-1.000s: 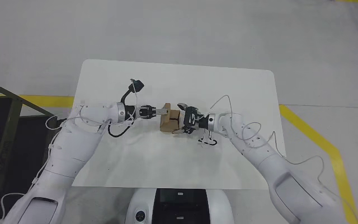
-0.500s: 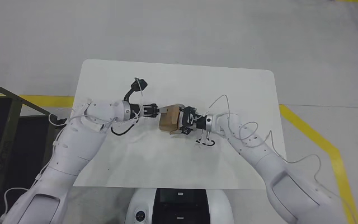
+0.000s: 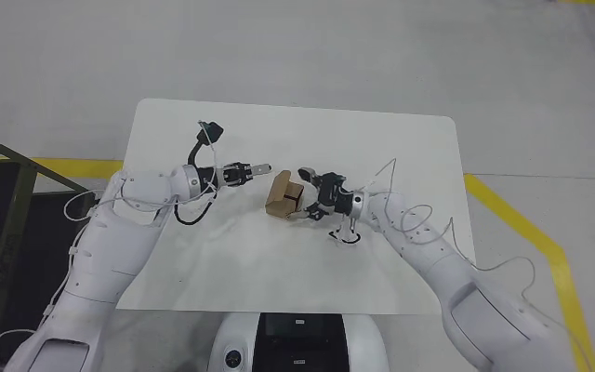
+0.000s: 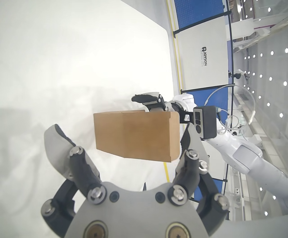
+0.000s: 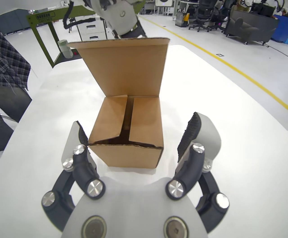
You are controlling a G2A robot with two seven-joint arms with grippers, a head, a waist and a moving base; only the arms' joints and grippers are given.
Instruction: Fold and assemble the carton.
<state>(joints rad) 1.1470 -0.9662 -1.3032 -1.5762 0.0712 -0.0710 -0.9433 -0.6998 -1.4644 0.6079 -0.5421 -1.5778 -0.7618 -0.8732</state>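
The brown carton (image 3: pixel 284 196) stands on the white table (image 3: pixel 390 139) near its middle. In the right wrist view the carton (image 5: pixel 128 133) has two inner flaps folded inward with a gap between them, and one large flap (image 5: pixel 126 67) stands upright on its far side. My right gripper (image 5: pixel 136 120) is open and straddles the carton's near side; one finger (image 5: pixel 77 135) is at its corner. The right gripper (image 3: pixel 302 195) lies to the carton's right. My left gripper (image 3: pixel 264 169) is open, a short way from the carton (image 4: pixel 135 135) on its left, holding nothing (image 4: pixel 121 128).
A green metal frame (image 3: pixel 19 177) stands off the table's left edge, also seen past the carton (image 5: pixel 42 18). A black cable loop (image 3: pixel 344 232) hangs by the right wrist. Bare table surrounds the carton on all sides.
The left gripper has drawn back from the carton toward the left and far side. The right gripper is still wide open around the carton, whose large flap now stands up.
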